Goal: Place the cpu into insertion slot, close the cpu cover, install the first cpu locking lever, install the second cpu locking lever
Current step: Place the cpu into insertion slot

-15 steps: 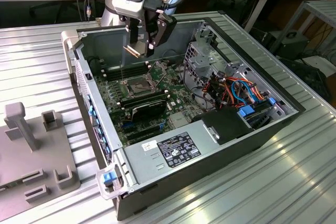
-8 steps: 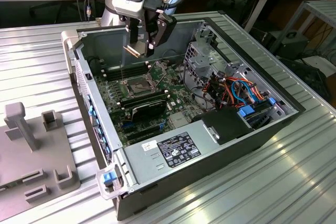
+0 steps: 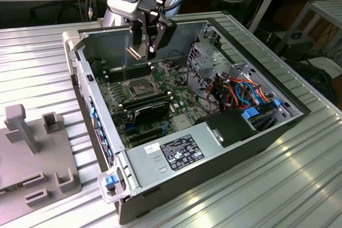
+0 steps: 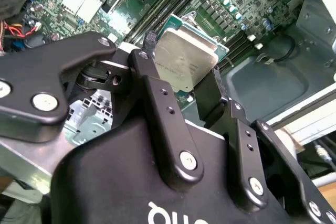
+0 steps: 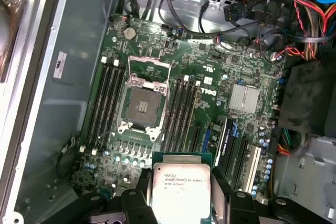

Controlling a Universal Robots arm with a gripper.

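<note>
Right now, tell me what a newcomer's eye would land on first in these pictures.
First, the gripper holding the cpu by its edges above the open case. Under it, the bare socket sits between rows of memory slots. Toward the exterior view's right, a tangle of red and blue wires stands out against the grey metal.

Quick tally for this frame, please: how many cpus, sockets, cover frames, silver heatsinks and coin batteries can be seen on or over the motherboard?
Square silver-tan metal-topped cpu: 1
Empty dark-centred square socket: 1
Thin grey metal cpu cover frame, raised: 1
Square silver finned heatsink: 1
Round silver coin battery: 1
Total: 5
</note>
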